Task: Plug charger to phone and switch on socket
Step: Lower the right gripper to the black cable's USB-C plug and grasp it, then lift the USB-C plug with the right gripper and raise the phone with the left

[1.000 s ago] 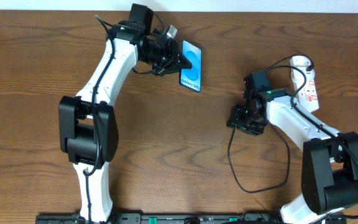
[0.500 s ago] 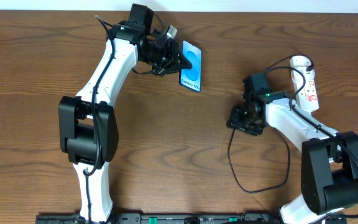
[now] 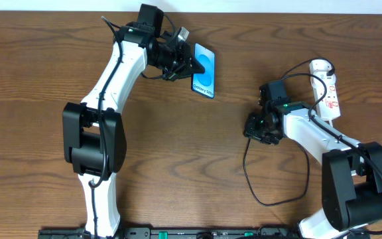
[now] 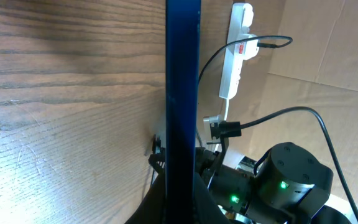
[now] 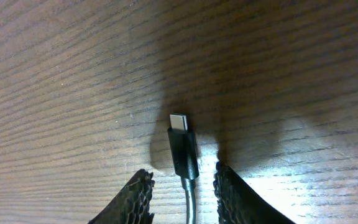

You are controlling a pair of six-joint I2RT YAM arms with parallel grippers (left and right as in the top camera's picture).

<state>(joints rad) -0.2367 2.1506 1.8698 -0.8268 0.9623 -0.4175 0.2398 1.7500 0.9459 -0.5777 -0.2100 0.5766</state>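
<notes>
Right gripper (image 5: 184,177) astride the charger (image 5: 183,149) tip
Jaws open, one each side of the connector lying flat on the table (image 5: 55,74); grip its body squarely, metal end free. Left gripper (image 3: 186,63) clamps the phone (image 3: 204,72), well apart

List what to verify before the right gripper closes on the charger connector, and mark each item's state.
1. Charger connector lies between the fingers of the right gripper: ok.
2. Connector is roughly centred, with a gap on each side: ok.
3. Connector's metal tip points away from the gripper and is free of the fingers: ok.
4. Jaws are gripping the connector: not ok, they stand apart from it.
5. Phone is clamped in the left gripper: ok.
6. Switch on the power strip is on: cannot tell.
</notes>
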